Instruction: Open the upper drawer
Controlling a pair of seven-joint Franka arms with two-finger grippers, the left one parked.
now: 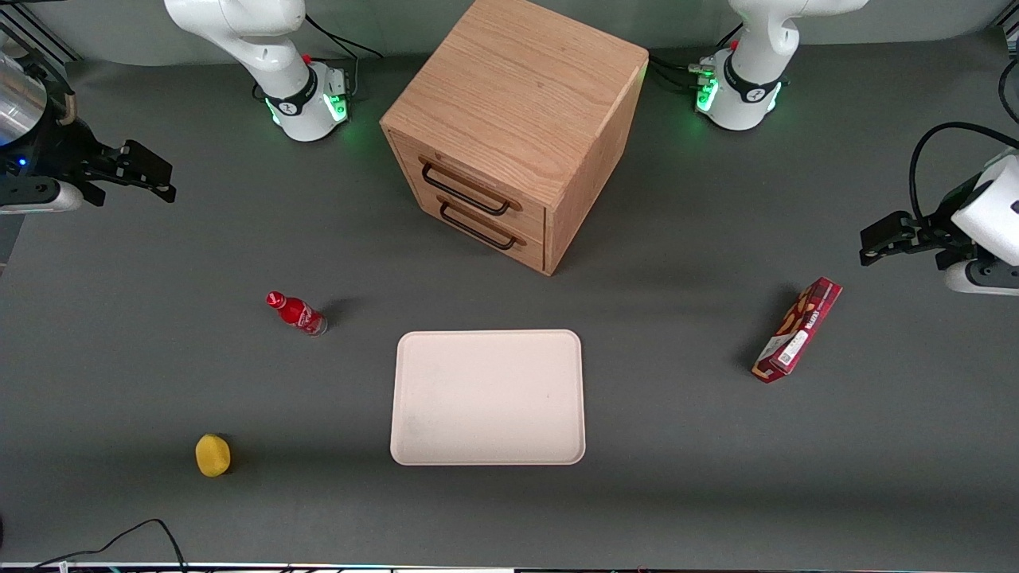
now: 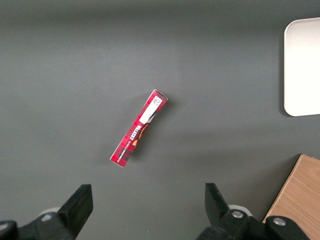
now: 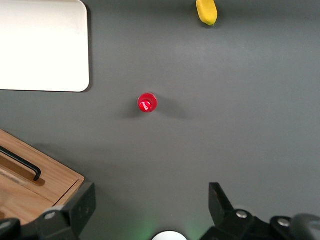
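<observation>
Grey worktop (image 1: 677, 477) carrying an oak cabinet (image 1: 517, 103) farthest from the front camera, a white tray (image 1: 488, 398) in front of it, an upright red bottle (image 1: 297, 313) and a yellow object (image 1: 212, 455) toward the working arm's end, and a red box (image 1: 798, 329) toward the parked arm's end. The hand (image 1: 155, 177) hovers above the worktop at the working arm's end, fingers apart.

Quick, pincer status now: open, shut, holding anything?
Pincer: open, holding nothing, up above the table at the working arm's end, well clear of the upper drawer, which is closed.
</observation>
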